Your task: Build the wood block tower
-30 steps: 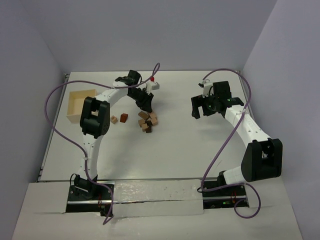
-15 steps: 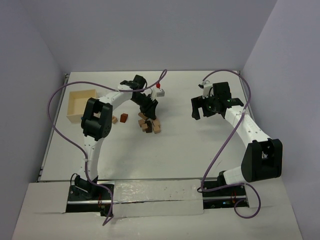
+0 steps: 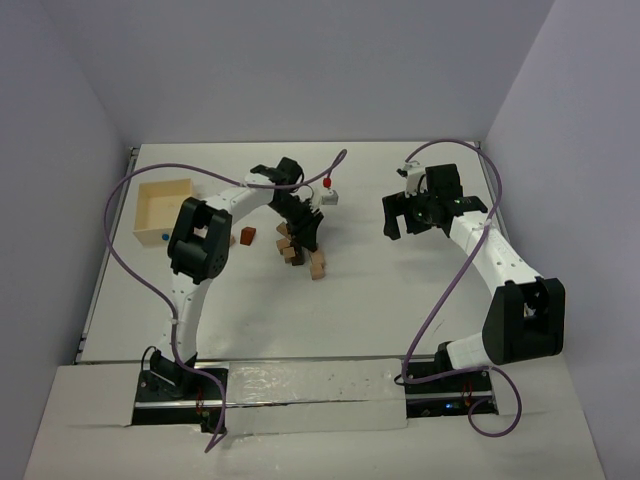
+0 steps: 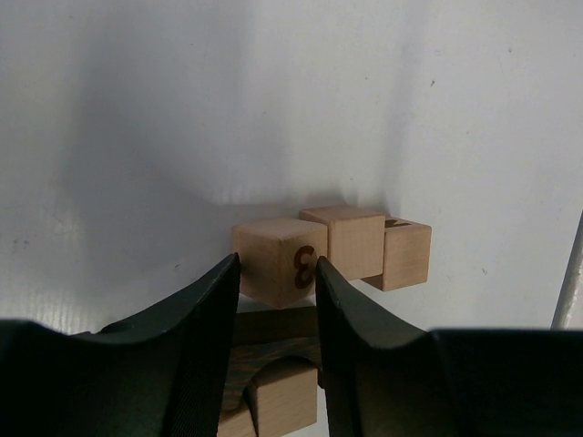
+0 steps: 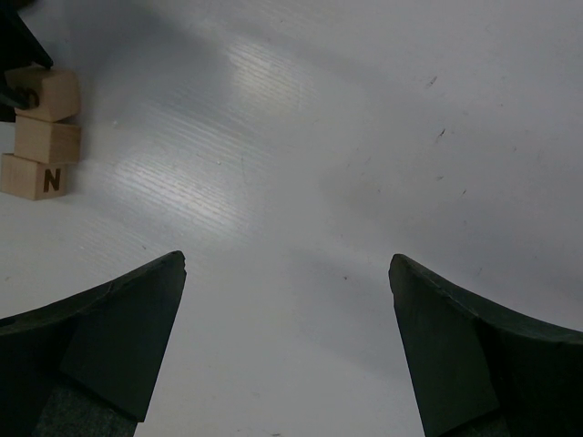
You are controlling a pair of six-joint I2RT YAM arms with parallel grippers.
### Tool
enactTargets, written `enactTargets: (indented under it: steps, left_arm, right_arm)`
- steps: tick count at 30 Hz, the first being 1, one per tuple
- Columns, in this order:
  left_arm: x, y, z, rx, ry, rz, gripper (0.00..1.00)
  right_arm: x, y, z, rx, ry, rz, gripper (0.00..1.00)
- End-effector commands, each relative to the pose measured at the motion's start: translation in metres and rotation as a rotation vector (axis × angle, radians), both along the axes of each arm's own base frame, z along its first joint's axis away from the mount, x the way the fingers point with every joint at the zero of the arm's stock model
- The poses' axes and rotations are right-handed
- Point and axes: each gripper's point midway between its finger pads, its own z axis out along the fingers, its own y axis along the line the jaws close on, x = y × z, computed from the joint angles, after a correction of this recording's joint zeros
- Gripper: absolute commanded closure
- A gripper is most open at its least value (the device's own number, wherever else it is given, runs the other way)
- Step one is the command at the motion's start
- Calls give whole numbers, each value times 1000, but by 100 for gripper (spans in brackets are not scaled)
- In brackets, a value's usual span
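Overhead, the wood blocks are seen mid-frame under the left gripper. In the left wrist view, a dark arch piece at the lower centre is straddled; whether it is clamped cannot be told. In the right wrist view, the right gripper is spread wide, and blocks are seen in a row at the upper left.

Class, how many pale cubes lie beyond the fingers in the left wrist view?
3: marked cube left, plain cube middle, third cube right. Others lie partly hidden nearer.
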Motion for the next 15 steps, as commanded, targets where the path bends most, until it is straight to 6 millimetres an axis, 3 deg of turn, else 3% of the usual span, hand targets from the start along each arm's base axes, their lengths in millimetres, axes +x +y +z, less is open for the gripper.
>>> enactTargets:
  steps: [1, 15]
  left_arm:
    - [-14, 0, 7, -7, 1, -62, 54]
    - [-28, -5, 9, -19, 28, -102, 50]
  right_arm:
    - [0, 2, 10, 3, -31, 19, 0]
    - [-2, 2, 7, 3, -21, 18, 0]
